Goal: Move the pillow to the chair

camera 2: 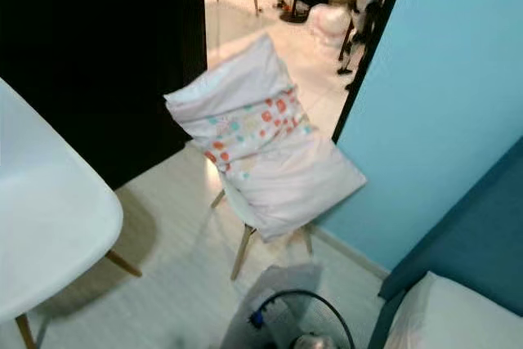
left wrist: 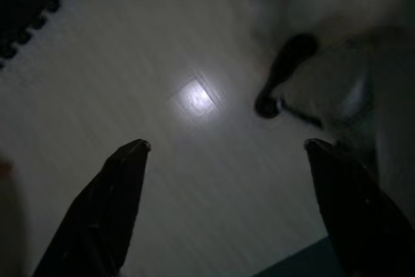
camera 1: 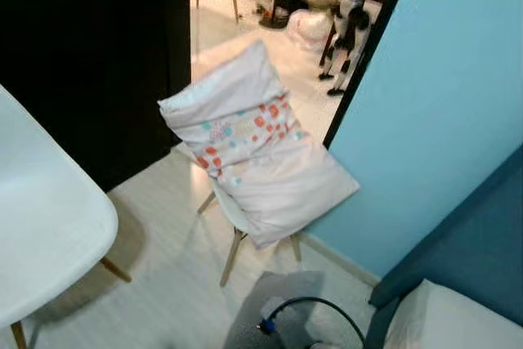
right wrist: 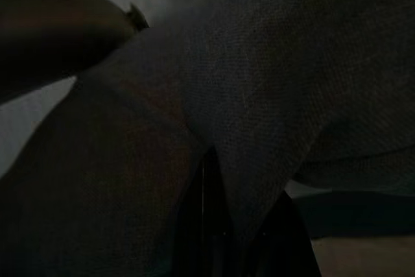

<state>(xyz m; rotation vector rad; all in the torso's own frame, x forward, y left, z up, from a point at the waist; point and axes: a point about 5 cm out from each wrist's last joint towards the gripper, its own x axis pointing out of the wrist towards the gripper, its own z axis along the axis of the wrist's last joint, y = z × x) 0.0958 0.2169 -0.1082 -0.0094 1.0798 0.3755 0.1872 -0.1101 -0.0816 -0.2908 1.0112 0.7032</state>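
We see a blue wall [camera 1: 441, 79] on the right, with a dark doorway beside it opening onto a bright room. A pale wood floor [camera 1: 163, 267] runs below. At the left edge sits a white chair [camera 1: 41, 226] with wooden legs. In the middle stands a chair [camera 1: 233, 226] on splayed wooden legs, and the pillow [camera 1: 257, 153] rests on it, white with a band of red and teal squares, tilted and covering the seat. A black cable [camera 1: 315, 306] curls on our right arm. Our left gripper [left wrist: 227, 147] hangs over the floor, its fingers [left wrist: 110, 205] spread wide and empty. Our right gripper's view is dark, pressed against grey fabric [right wrist: 272, 82]; we cannot tell how it stands.
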